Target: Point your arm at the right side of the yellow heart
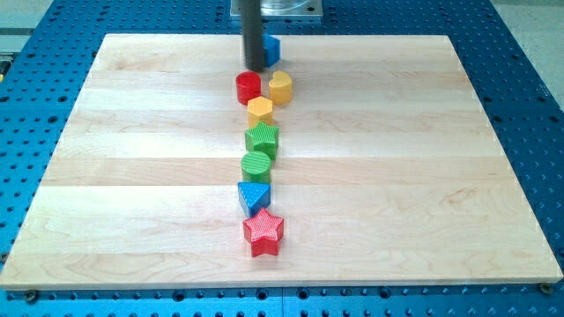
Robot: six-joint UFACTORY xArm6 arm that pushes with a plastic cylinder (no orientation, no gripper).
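**A:** Camera view, near to far on the bench (132,176)?

**B:** A red star (263,232), a blue triangle (254,196), a green cylinder (256,165), a green block (263,138), a yellow block (260,110). Behind those are a red cylinder (248,87) and the yellow heart (281,86), side by side.

**A:** And you?

**B:** I carry no claw, only a rod. My tip (255,68) sits just behind the red cylinder, beside a blue block (271,48), up-left of the heart. I judge the heart's right side is not yet reached; I'd need to go round.

Lab: blue perforated bench (520,106), wooden board (397,176)
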